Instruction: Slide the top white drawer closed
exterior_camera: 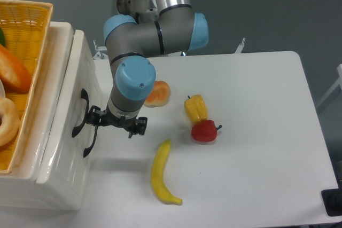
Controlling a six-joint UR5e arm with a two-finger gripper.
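Top white drawer [64,116] sits at the left edge of the table [256,148], uppermost in the cabinet, front panel facing right toward the arm; its long axis runs near-to-far and it still stands slightly out from the cabinet body. Gripper [116,124] is right against the front panel beside the black handle [81,114]; its jaws are wide open. Banana [160,173], yellow pepper [195,108], red pepper [204,131] lie to the right. Yellow basket [21,36] on top of the cabinet.
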